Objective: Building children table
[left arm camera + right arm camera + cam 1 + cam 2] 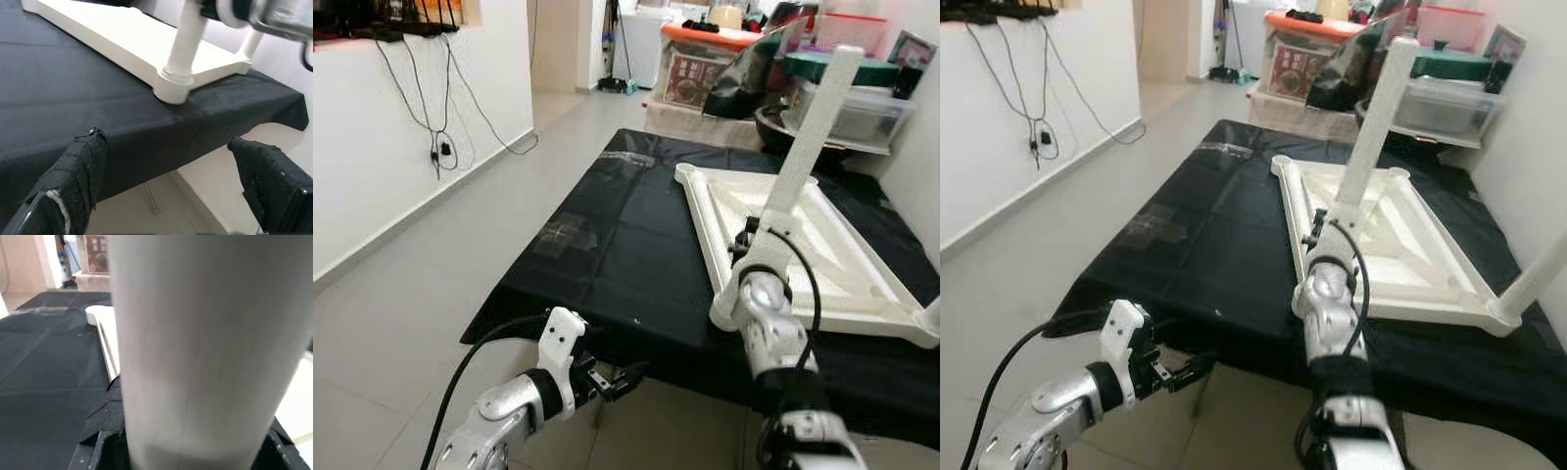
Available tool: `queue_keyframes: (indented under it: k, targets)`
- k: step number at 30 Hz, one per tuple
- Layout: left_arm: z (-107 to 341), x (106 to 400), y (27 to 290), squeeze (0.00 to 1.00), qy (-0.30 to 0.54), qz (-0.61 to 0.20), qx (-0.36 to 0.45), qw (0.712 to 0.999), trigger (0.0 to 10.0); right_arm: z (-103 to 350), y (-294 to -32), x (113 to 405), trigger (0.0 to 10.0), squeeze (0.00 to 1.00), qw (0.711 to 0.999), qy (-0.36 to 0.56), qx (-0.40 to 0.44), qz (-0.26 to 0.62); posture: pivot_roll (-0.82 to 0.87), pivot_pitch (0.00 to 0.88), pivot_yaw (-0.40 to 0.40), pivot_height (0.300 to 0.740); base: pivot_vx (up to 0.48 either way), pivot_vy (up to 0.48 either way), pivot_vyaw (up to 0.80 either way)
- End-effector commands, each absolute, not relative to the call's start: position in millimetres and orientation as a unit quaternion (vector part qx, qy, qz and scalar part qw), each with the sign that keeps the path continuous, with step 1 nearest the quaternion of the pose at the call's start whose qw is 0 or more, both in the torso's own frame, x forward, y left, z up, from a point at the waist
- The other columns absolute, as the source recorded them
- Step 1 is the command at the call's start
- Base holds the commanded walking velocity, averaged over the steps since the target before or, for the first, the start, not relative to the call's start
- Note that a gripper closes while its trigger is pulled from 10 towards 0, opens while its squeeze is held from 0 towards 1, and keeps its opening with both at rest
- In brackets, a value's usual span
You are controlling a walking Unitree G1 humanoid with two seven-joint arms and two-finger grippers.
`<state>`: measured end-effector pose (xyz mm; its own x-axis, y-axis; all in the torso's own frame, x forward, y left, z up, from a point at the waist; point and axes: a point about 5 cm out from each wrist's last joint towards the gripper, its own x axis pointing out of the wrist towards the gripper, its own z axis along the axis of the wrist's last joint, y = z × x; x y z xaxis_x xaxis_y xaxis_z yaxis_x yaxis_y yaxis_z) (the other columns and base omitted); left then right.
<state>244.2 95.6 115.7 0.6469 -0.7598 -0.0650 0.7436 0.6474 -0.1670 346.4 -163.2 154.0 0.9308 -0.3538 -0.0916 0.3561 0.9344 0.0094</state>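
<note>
Your tabletop (822, 264) lies upside down on a black cloth (626, 264), ribbed underside up, toward the robot's right. A leg (183, 46) already stands in the near left corner socket, right by the cloth's edge, and part of another shows at the near right corner (1538, 274).

Your right gripper (749, 240) is closed round the white leg (808, 127) in the near left corner socket, gripping it low while the rest slants up and away over the tabletop. In the right wrist view the leg (195, 342) sits between the black fingers (105, 431), so the hold looks snug.

Your left gripper (622, 382) is just off the cloth's near edge with its jaws wide and nothing between the fingers (80, 166).

Judge the leg as a stiff, light, hollow plastic tube, smooth and probably slippery, so a round shaft may twist in a two-finger pinch. Keep your hold low, near the end that sits in the socket, so you steer the tip and the long top does not lever against you. The tabletop looks rigid but light, and it may skid on the cloth when you push down. Use the free left gripper to steady its rim near the socket; don't pinch the thin ribs, which look the easiest part to crack
</note>
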Motion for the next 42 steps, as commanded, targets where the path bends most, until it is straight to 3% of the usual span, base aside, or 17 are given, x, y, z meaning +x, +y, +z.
queue_keyframes:
  k: [1, 4, 5, 7, 8, 9, 10, 21, 22, 24, 26, 27, 33, 34, 35, 40, 42]
  targets:
    - [117, 245, 93, 0.00, 0.065, -0.425, -0.055, 0.901, 10.0, 123, -147, 337, 10.0, 0.00, 0.981, 0.128, -0.032, -0.141, 0.09, 0.000, -0.103, 0.740, 0.000, 0.000, 0.00]
    - [117, 245, 92, 0.00, 0.065, -0.427, -0.056, 0.900, 10.0, 133, -131, 340, 10.0, 0.00, 0.995, 0.087, -0.013, -0.055, 0.08, 0.000, -0.102, 0.740, 0.000, 0.000, 0.00]
    - [117, 245, 91, 0.00, 0.065, -0.427, -0.056, 0.900, 10.0, 136, -128, 341, 10.0, 1.00, 0.996, 0.074, -0.006, -0.040, 0.08, 0.000, -0.102, 0.740, 0.000, 0.000, 0.00]
    - [117, 244, 90, 0.00, 0.065, -0.428, -0.056, 0.900, 10.0, 146, -130, 345, 10.0, 1.00, 0.998, 0.054, 0.005, -0.031, 0.09, 0.000, -0.107, 0.740, 0.000, 0.000, 0.00]
    - [118, 243, 90, 0.00, 0.064, -0.425, -0.062, 0.901, 10.0, 174, -137, 359, 10.0, 0.49, 0.999, 0.010, 0.035, 0.036, 0.09, 0.000, -0.108, 0.740, 0.000, 0.000, 0.00]
    - [118, 243, 90, 0.00, 0.064, -0.425, -0.062, 0.901, 10.0, 174, -137, 359, 10.0, 0.49, 0.999, 0.010, 0.035, 0.036, 0.09, 0.000, -0.108, 0.740, 0.000, 0.000, 0.00]
    - [118, 243, 91, 0.00, 0.064, -0.424, -0.064, 0.901, 10.0, 186, -140, 363, 10.0, 0.00, 0.996, -0.008, 0.050, 0.077, 0.09, 0.000, -0.106, 0.740, 0.000, 0.000, 0.00]
    - [118, 246, 92, 0.00, 0.063, -0.424, -0.056, 0.902, 10.0, 195, -136, 347, 10.0, 0.00, 0.925, -0.047, -0.006, 0.378, 0.10, 0.000, -0.112, 0.740, 0.000, 0.000, 0.00]
    - [118, 246, 92, 0.00, 0.063, -0.425, -0.057, 0.901, 10.0, 192, -132, 346, 8.4, 0.00, 0.919, -0.043, -0.009, 0.391, 0.10, 0.000, -0.112, 0.740, 0.000, 0.000, 0.00]
    - [118, 246, 90, 0.00, 0.062, -0.425, -0.057, 0.901, 10.0, 183, -124, 351, 2.5, 0.00, 0.927, -0.033, -0.029, 0.373, 0.10, 0.000, -0.114, 0.740, 0.000, 0.000, 0.00]
    - [118, 246, 90, 0.00, 0.062, -0.425, -0.057, 0.901, 10.0, 180, -122, 354, 2.5, 0.00, 0.931, -0.032, -0.036, 0.361, 0.10, 0.000, -0.113, 0.740, 0.000, 0.000, 0.00]
    - [119, 245, 90, 0.00, 0.062, -0.425, -0.057, 0.901, 10.0, 177, -124, 361, 0.0, 0.00, 0.947, -0.014, -0.029, 0.319, 0.11, 0.000, -0.115, 0.740, 0.000, 0.000, 0.00]
    - [119, 245, 93, 0.00, 0.063, -0.422, -0.055, 0.903, 10.0, 165, -144, 379, 0.0, 0.00, 0.988, 0.047, 0.003, 0.148, 0.12, 0.000, -0.117, 0.740, 0.000, 0.000, 0.00]
    - [119, 245, 95, 0.00, 0.063, -0.421, -0.054, 0.903, 10.0, 154, -165, 380, 0.0, 0.00, 0.996, 0.084, 0.019, 0.021, 0.12, 0.000, -0.116, 0.740, 0.000, 0.000, 0.00]
    - [118, 245, 96, 0.00, 0.065, -0.420, -0.054, 0.904, 10.0, 140, -184, 373, 0.0, 0.00, 0.987, 0.118, 0.033, -0.102, 0.11, 0.000, -0.116, 0.740, 0.000, 0.000, 0.00]
    - [117, 243, 95, 0.00, 0.067, -0.420, -0.055, 0.903, 10.0, 123, -199, 346, 0.0, 0.00, 0.959, 0.142, 0.020, -0.244, 0.10, 0.000, -0.104, 0.740, 0.000, 0.000, 0.00]
    - [117, 243, 92, 0.00, 0.068, -0.425, -0.058, 0.901, 10.0, 126, -178, 338, 10.0, 0.00, 0.970, 0.135, 0.003, -0.202, 0.08, 0.000, -0.097, 0.740, 0.000, 0.000, 0.00]
